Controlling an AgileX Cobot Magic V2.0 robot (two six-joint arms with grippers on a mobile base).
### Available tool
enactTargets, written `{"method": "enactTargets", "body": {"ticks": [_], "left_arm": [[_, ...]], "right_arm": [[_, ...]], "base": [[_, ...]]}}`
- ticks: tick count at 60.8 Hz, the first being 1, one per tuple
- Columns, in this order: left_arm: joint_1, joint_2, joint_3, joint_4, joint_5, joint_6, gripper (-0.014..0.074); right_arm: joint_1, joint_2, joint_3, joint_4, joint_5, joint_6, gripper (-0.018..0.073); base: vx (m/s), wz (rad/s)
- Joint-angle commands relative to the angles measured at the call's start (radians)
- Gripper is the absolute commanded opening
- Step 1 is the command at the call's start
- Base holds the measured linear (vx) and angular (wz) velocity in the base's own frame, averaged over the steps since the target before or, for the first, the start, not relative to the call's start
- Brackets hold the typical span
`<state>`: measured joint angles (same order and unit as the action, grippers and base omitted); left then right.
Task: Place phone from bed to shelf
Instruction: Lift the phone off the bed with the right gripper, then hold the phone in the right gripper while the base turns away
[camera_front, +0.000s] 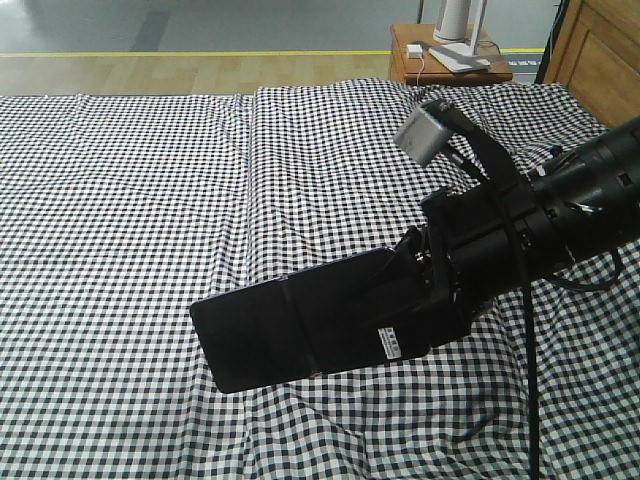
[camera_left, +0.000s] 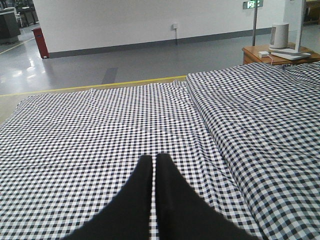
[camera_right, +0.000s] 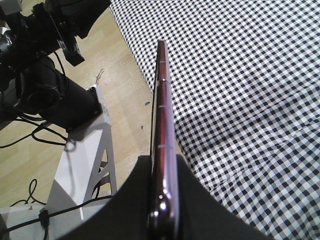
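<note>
One edge of phone clamped by right pincer, above bed.

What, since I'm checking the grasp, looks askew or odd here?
The phone is held by one end only in the right gripper, jutting out tilted above the bed. Nothing looks damaged.

I'm working in a mock bedroom set up inside a big lab or test hall. The bed, with its black-and-white gingham sheet, fills the lower part of my left wrist view, and a reddish-brown side table stands at the upper right. Across the top of that view I see a glossy grey floor marked with a yellow line, a bare white wall and a green lit sign.
</note>
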<state>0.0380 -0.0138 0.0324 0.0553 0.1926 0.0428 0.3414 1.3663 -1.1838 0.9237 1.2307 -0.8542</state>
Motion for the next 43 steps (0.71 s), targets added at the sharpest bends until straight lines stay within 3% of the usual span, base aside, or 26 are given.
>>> {"method": "enactTargets", "body": {"ticks": [1, 43], "left_arm": [[0.000, -0.010, -0.026, -0.005, -0.070, -0.004, 0.0001], [0.000, -0.010, -0.026, -0.005, -0.070, -0.004, 0.0001]], "right_arm": [[0.000, -0.035, -0.024, 0.080, 0.059, -0.005, -0.0001], [-0.002, -0.035, -0.024, 0.080, 0.059, -0.005, -0.0001]], "base": [[0.00, 0.00], [-0.01, 0.04]]}}
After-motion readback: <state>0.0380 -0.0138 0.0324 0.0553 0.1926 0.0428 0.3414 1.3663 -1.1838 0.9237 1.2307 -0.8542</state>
